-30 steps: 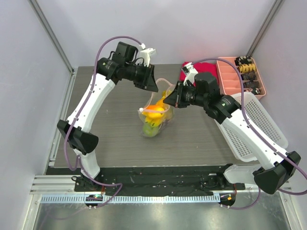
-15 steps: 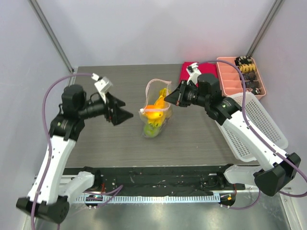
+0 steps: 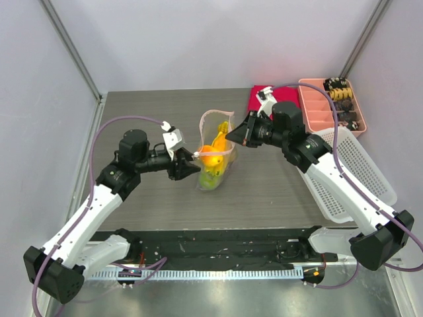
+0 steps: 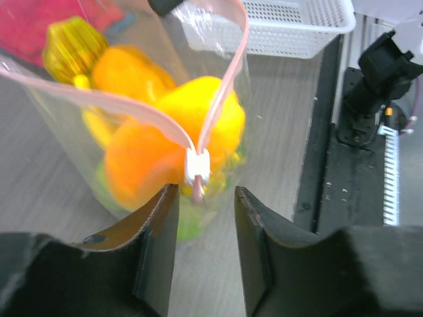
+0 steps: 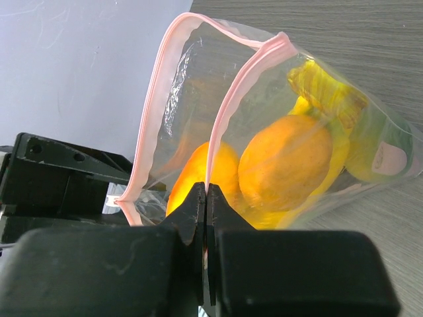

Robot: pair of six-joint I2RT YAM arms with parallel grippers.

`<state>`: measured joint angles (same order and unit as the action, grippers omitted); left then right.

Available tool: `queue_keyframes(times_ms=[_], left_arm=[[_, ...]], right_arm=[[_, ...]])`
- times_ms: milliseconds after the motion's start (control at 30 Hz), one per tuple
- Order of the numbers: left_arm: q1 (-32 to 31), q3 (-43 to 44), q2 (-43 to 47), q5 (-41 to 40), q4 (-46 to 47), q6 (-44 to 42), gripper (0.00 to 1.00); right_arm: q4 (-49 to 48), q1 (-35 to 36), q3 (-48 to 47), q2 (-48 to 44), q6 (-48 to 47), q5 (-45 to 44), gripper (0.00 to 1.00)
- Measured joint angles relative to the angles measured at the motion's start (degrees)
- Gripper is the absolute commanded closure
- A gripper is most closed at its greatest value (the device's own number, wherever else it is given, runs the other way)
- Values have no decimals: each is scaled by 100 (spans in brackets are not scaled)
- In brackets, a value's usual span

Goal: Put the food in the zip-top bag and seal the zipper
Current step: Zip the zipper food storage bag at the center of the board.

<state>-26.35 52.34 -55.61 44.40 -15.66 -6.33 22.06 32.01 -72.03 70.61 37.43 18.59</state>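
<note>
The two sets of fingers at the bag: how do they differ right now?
The left fingers stand apart; the right fingers are pressed shut. The left fingers straddle the white slider without squeezing it, while the right fingers pinch the pink zipper strip. Both pairs are black and sit at the mouth of the zip-top bag, which holds the food.

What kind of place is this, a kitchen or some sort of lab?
Most likely a robot lab work cell, not a kitchen: left arm and right arm bolted to a table, plain panel walls around, toy fruit in a clear bag.
</note>
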Motion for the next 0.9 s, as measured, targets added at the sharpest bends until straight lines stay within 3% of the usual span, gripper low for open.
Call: queue_keyframes(times_ms=[133,233,433,467,533,600,633,667,733,800,833,867,900], left_arm=[[-44,-4,-4,-188,492,98,78],[-44,-4,-17,-236,710,223,100],[-55,-4,-39,-260,767,271,100],[-55,-4,-35,-262,761,260,89],[-55,-4,-24,-262,745,210,82],[-55,-4,-17,-260,719,181,88],[-55,-4,-17,-258,710,177,100],[-59,-4,-24,-256,704,177,100],[-61,-4,-50,-247,704,168,100],[-63,-4,-79,-238,704,166,100],[-66,-4,-83,-238,704,179,100],[-66,-4,-81,-238,704,188,100],[-66,-4,-72,-236,704,203,100]], right_arm=[[-59,0,42,-2,0,24,99],[-83,0,61,-7,-4,46,99],[-57,-39,101,-129,-133,15,99],[-52,-68,133,-179,-160,-4,99],[-4,-105,166,-275,-199,-37,99],[24,-118,168,-313,-240,-55,99],[24,-129,168,-319,-254,-57,99],[22,-131,168,-319,-267,-57,99],[24,-138,168,-319,-282,-52,79],[20,-140,168,-319,-337,-28,75],[11,-140,168,-321,-369,-15,67],[13,-140,168,-334,-420,-15,46],[22,-140,168,-354,-496,-15,38]])
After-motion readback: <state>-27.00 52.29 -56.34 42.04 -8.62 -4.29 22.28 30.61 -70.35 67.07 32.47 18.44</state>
